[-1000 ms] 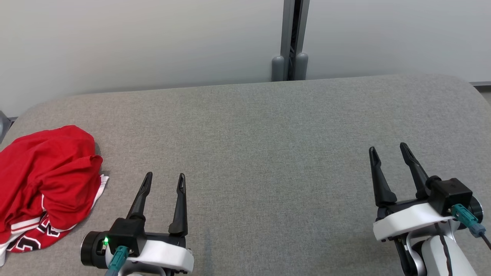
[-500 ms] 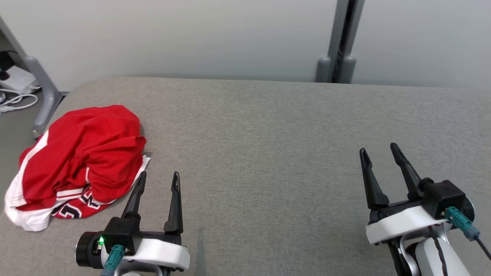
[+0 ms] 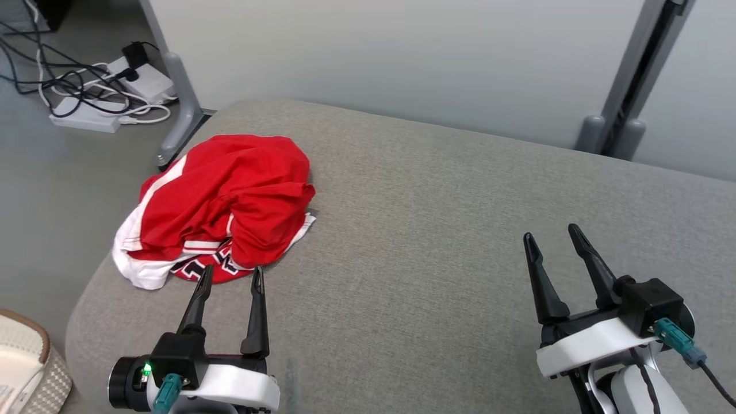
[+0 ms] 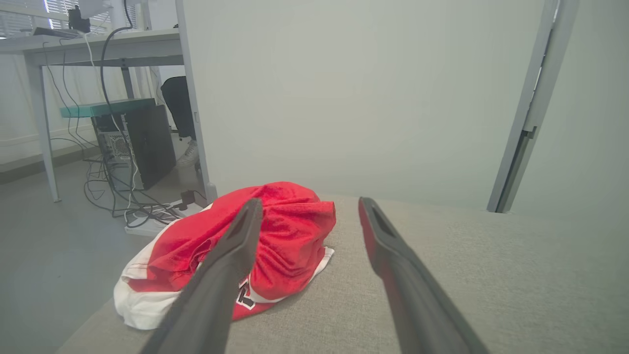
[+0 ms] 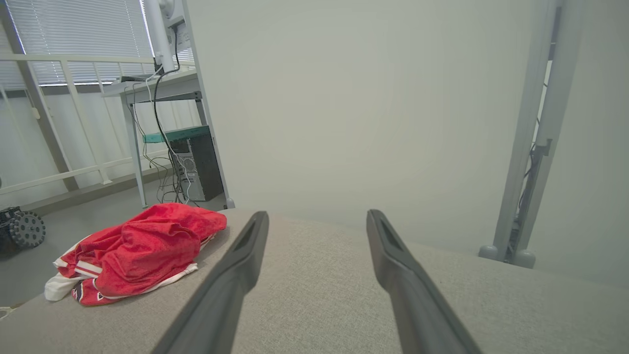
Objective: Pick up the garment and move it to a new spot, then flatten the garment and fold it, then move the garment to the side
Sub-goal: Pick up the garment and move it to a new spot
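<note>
The garment (image 3: 221, 201) is a crumpled red jersey with white trim and dark lettering, heaped near the left end of the grey padded table (image 3: 437, 230). My left gripper (image 3: 231, 275) stands open just in front of its near edge, fingertips close to the cloth, nothing between them. In the left wrist view the garment (image 4: 290, 236) lies ahead and left of the open left gripper (image 4: 308, 205). My right gripper (image 3: 552, 236) is open and empty at the lower right, far from the cloth. The right wrist view has the garment (image 5: 142, 248) at far left and the right gripper (image 5: 317, 216) over bare table.
A grey wall panel rises behind the table, with a metal post (image 3: 632, 86) at the back right. Left of the table are a post leg (image 3: 178, 103), cables and power strips (image 3: 98, 98) on the floor, and a woven basket (image 3: 23, 368) at lower left.
The head camera has swung left, so the garment and the table's left end sit nearer the middle. The left gripper now shows closer to the garment. Both grippers stay open.
</note>
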